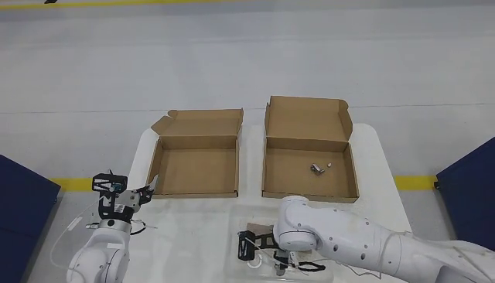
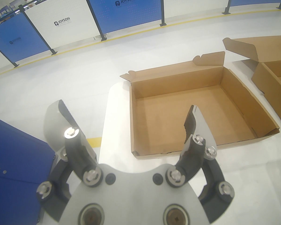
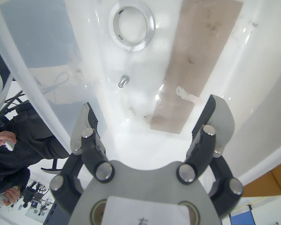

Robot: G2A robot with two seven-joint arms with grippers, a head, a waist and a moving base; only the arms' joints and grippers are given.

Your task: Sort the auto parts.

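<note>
Two open cardboard boxes stand side by side on the white table: the left box (image 1: 198,169) (image 2: 196,115) holds nothing, the right box (image 1: 309,171) holds a small metal part (image 1: 319,167) and a smaller light-coloured piece. My right gripper (image 3: 149,113) hangs open inside a clear plastic bin (image 3: 248,54), above its floor. On that floor lie a metal ring (image 3: 131,25) and a small silver bolt (image 3: 123,80), both ahead of the fingertips. My left gripper (image 2: 128,118) (image 1: 144,191) is open and holds nothing, poised off the table's left corner, just short of the left box.
A brownish label patch (image 3: 196,59) lies under the bin's floor. The right arm (image 1: 340,240) covers the bin at the table's front edge. A blue panel (image 1: 19,198) stands left of the table, another (image 1: 472,190) to the right.
</note>
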